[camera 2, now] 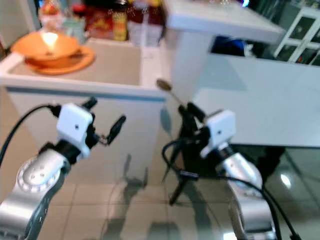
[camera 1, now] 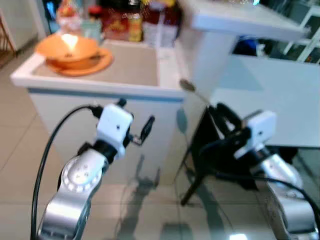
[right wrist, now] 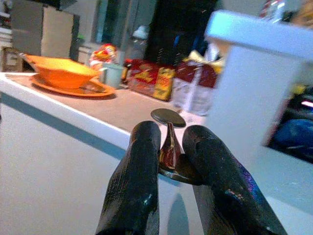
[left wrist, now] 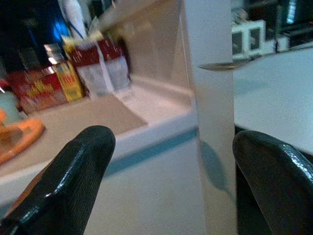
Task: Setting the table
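Right wrist view shows the right gripper (right wrist: 171, 147) with its two black fingers (right wrist: 134, 181) pressed close on the handle of a spoon (right wrist: 167, 117); the spoon's bowl sticks up past the fingertips, level with the edge of the counter (right wrist: 73, 115). From the head camera the same spoon (camera 1: 188, 86) rises at a slant from the right gripper (camera 1: 220, 115), its bowl just beside the counter's near right corner, where a white pillar (camera 1: 210, 55) stands.

On the counter's far left sits an orange bowl (camera 1: 67, 50) on an orange plate (camera 1: 95, 65). Behind them, along the back, stand red packets (camera 1: 117, 22) and a pale cup (right wrist: 113, 74), all blurred.

The left gripper (camera 1: 137, 130) hangs in front of the counter's white side, below its top and well apart from the bowl. Left wrist view shows its fingers (left wrist: 73, 176) spread wide with nothing between them, the counter edge and pillar in the gap beyond.

To the right of the pillar lies a white table (camera 1: 270, 100), lower than the counter. A dark frame (camera 1: 197, 165) stands on the tiled floor (camera 1: 150, 215) under its near edge, behind the right arm.
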Controlling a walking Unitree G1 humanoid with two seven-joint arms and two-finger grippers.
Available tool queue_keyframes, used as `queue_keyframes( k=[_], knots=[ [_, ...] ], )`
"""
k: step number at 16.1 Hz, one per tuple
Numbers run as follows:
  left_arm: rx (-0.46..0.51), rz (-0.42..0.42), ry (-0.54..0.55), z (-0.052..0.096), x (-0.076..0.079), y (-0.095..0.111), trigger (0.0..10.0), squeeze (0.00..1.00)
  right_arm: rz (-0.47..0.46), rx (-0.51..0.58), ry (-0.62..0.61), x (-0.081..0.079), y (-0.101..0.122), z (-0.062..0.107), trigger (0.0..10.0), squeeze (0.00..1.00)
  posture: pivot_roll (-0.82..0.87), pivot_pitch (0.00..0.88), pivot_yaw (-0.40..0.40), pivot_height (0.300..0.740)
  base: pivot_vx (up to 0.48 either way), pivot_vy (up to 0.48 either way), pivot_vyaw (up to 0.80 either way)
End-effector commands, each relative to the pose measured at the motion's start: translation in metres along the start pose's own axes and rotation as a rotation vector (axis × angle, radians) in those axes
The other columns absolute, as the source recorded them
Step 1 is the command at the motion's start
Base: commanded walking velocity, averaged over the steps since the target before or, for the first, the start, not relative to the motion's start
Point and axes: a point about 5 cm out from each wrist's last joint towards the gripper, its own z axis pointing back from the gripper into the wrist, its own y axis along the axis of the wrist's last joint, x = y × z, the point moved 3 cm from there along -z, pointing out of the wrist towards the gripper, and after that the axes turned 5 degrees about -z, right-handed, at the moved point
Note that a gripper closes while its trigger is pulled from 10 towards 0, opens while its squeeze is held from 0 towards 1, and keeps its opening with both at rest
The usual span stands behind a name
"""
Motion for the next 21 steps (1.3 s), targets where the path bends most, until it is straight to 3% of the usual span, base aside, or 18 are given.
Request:
queue_keyframes(
  k=[1,4,7,11,21],
  knots=[
    [-0.024,-0.035,0.055,-0.002,-0.008,-0.005,10.0,0.00,0.009,0.006,-0.007,0.001,0.002,-0.002,10.0,0.00,0.07,0.000,-0.103,0.740,0.000,-0.480,0.00],
    [-0.068,-0.070,0.155,-0.010,-0.023,-0.013,10.0,0.00,0.045,-0.108,-0.155,0.022,-0.017,-0.002,10.0,0.00,0.06,0.000,-0.095,0.740,0.000,-0.480,0.00],
    [-0.081,-0.076,0.178,-0.011,-0.028,-0.016,10.0,0.00,0.046,-0.111,-0.245,0.033,-0.018,-0.006,10.0,0.00,0.06,0.000,-0.091,0.740,0.000,-0.480,0.53],
    [-0.089,-0.085,0.208,-0.013,-0.031,-0.018,10.0,0.00,0.067,-0.154,-0.265,0.037,-0.027,-0.014,10.0,0.00,0.06,0.000,-0.091,0.740,0.000,-0.480,0.80],
    [-0.095,-0.087,0.215,-0.013,-0.033,-0.019,10.0,0.00,-0.025,-0.133,-0.288,0.038,-0.027,-0.033,10.0,0.00,0.05,0.000,-0.082,0.740,0.000,-0.480,0.80]
  ],
)
